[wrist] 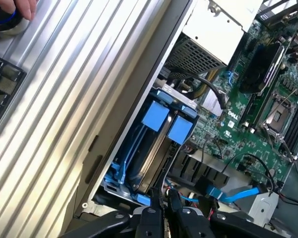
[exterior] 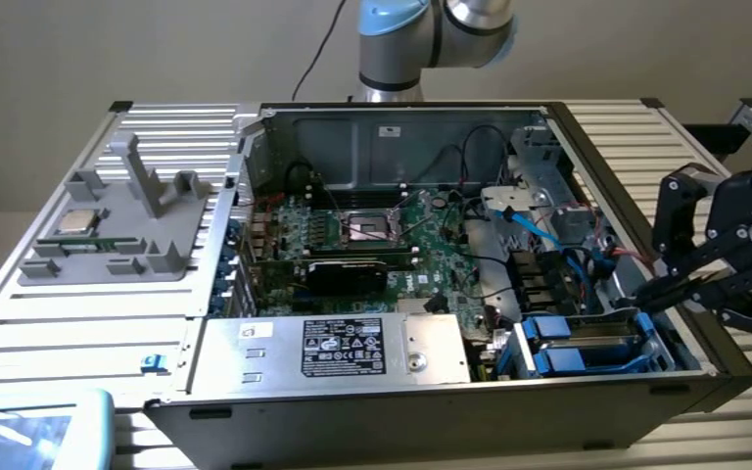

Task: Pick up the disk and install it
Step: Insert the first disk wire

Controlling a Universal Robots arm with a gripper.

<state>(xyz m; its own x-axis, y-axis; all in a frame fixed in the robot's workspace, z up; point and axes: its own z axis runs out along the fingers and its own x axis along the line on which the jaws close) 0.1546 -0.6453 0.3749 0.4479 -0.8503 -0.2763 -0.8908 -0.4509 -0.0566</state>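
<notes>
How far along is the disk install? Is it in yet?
Done: the disk is not in the gripper; it stands in its blue carrier in the corner bay of the case. In hand: the gripper is almost shut, most likely on something thin, its tips at the carrier's end. Left: I cannot tell whether the disk is pushed fully home.

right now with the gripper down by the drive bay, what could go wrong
The gripper sits close to the blue cable beside the disk; a move could snag it. The case wall runs tight along the disk, so a sideways move might scrape it. A hand is over the table nearby.
</notes>
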